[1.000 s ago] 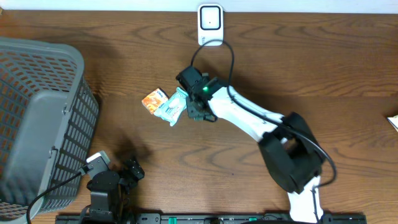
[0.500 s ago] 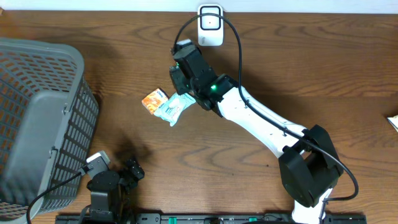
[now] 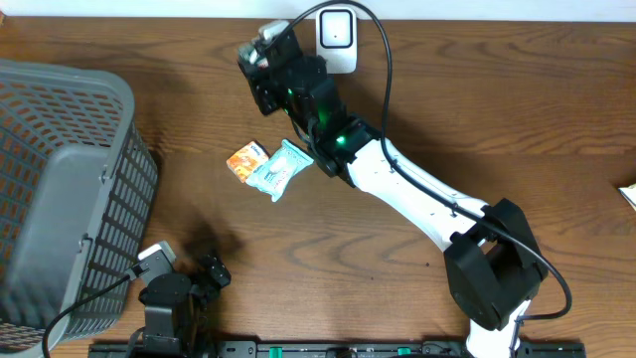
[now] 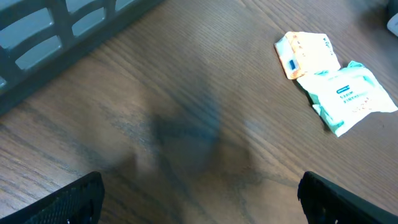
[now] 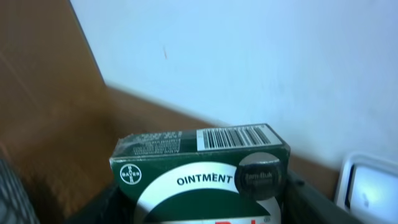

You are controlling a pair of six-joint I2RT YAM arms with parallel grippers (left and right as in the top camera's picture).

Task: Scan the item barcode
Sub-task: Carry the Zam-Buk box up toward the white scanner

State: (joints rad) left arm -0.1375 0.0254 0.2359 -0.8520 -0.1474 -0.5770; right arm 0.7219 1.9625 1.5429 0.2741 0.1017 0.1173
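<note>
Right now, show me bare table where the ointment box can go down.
Crowded: around the orange packet and teal packet. Widest bare wood: right of the scanner, beyond the right arm. Also free: the near strip below both packets, left of that arm.

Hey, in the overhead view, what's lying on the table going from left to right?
Grey basket → orange packet → teal packet → white scanner.

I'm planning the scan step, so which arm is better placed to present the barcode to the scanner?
Right. The right gripper holds the ointment box raised beside the scanner, its barcode showing. The left gripper sits open and empty on the near side, far from it.
</note>
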